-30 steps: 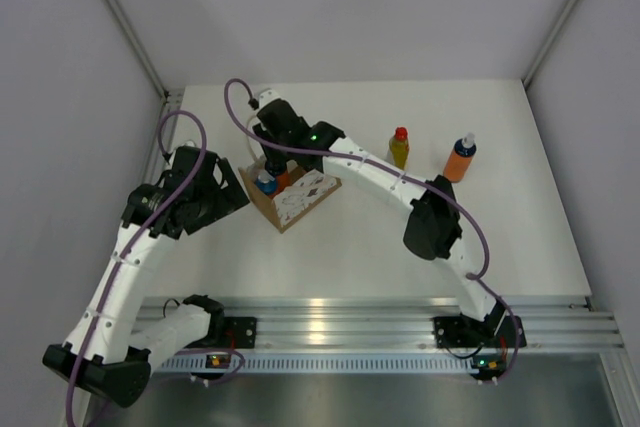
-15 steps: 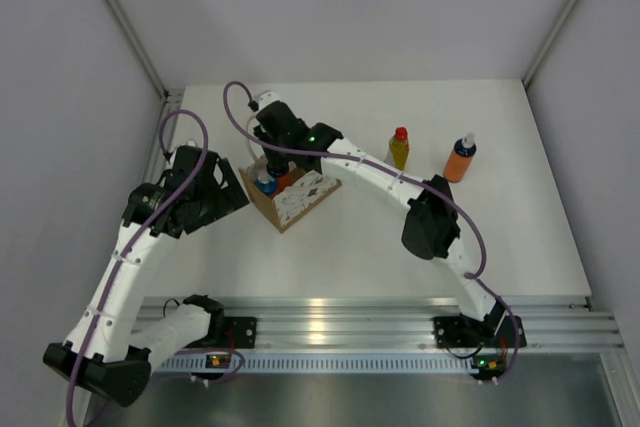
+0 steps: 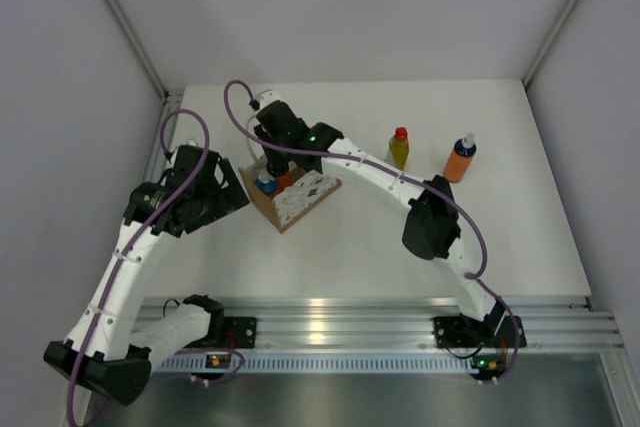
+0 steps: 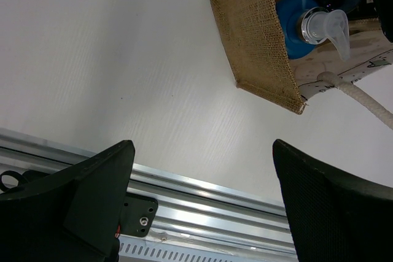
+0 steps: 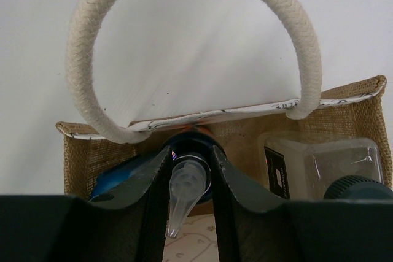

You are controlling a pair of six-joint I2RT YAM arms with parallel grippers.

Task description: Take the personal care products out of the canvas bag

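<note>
- Pinching the pump neck of the blue-topped orange bottle (image 5: 184, 191) with the right end effector (image 5: 189, 154), nearly closed, down inside the canvas bag (image 5: 347, 105).
- Holding nothing in the left end effector (image 4: 202, 151), spread wide near the bag's burlap end, over the desk (image 4: 92, 47).
- Likely to catch the cream handle (image 5: 86, 65) arching over the grip on a straight lift, dragging or tipping the bag; also likely to slip off the slim pump.
- Standing upright, long axis vertical, nozzle aimed back toward the wrist.

Inside the canvas bag (image 5: 350, 99), the right end effector (image 5: 189, 153) hides most of the pump bottle (image 5: 184, 183); the clear bottle (image 5: 319, 161) is cut off.
</note>
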